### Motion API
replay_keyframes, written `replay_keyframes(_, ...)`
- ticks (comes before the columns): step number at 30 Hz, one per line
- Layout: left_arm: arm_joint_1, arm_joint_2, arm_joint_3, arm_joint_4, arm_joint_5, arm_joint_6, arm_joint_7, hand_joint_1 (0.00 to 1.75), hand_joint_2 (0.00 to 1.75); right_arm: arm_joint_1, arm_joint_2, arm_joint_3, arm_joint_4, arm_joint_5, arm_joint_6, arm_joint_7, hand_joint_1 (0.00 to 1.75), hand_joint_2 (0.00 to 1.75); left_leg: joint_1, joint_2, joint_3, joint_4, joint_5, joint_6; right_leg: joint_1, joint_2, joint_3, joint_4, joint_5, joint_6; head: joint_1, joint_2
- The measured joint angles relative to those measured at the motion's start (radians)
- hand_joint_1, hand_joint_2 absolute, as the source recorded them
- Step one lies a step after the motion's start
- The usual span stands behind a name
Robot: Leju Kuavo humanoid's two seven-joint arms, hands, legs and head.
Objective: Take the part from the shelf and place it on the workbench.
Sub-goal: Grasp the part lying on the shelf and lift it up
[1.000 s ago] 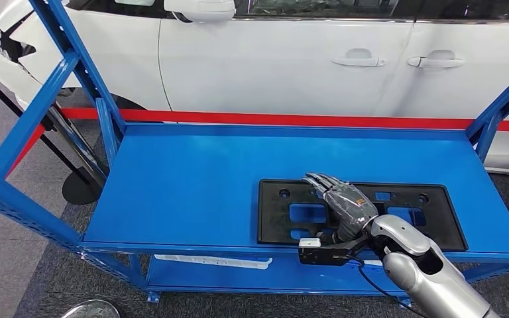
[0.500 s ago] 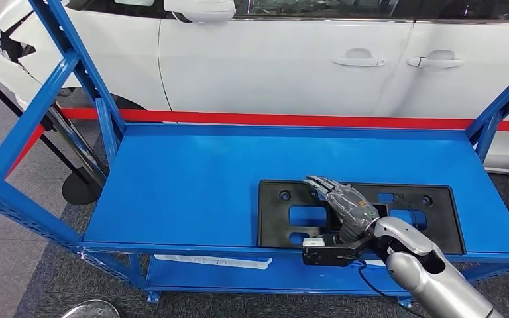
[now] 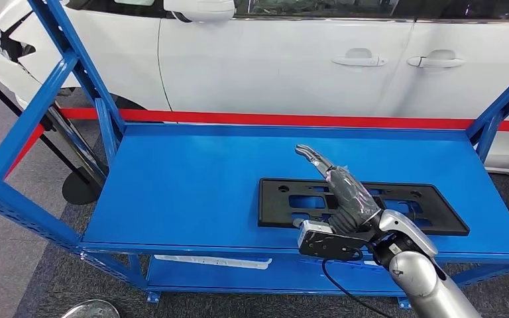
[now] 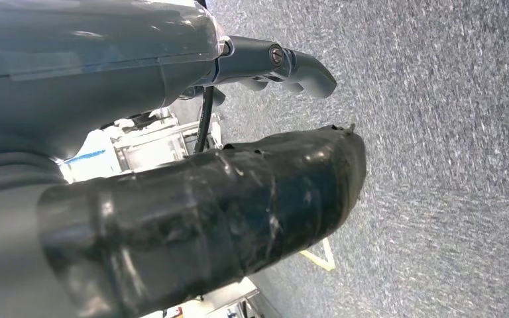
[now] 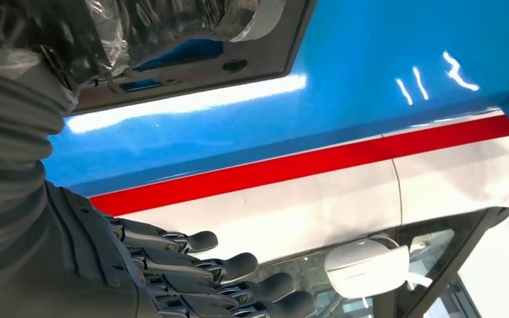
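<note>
With the black part [image 3: 364,207] lying flat near the front edge of the blue shelf [image 3: 192,185] and the right hand [image 3: 344,192] raised over it, fingers apart and straight, holding nothing, the hand should hook the near rim firmly before lifting

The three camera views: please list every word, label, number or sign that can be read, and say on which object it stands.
No readable text in any view.
The white strip on the shelf's lower front edge: any print too small to read.
The black part, the white car and the right hand: no visible lettering.
The yellow floor marks: lines, not characters.
</note>
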Motion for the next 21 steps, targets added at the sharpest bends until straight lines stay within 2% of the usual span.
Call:
replay_keyframes(7, 0.0, 0.0, 0.0, 0.0, -0.01, -0.004, -0.004, 0.0, 0.0, 0.012, 0.003, -0.004, -0.009, 0.029, 0.001, -0.002, 0.0, 1.75, 0.0, 0.0, 0.0, 0.0, 0.0, 0.0, 0.0, 0.0, 0.0, 0.0, 0.0, 0.0, 0.0, 0.0)
replay_keyframes(21, -0.003, 0.0, 0.003, 0.0, -0.025, -0.007, -0.014, 0.0, 0.0, 0.022, -0.043, -0.004, 0.009, 0.065, 0.018, -0.018, 0.0, 1.75, 0.0, 0.001, 0.0, 0.0, 0.0, 0.0, 0.0, 0.0, 0.0, 0.0, 0.0, 0.0, 0.0, 0.0)
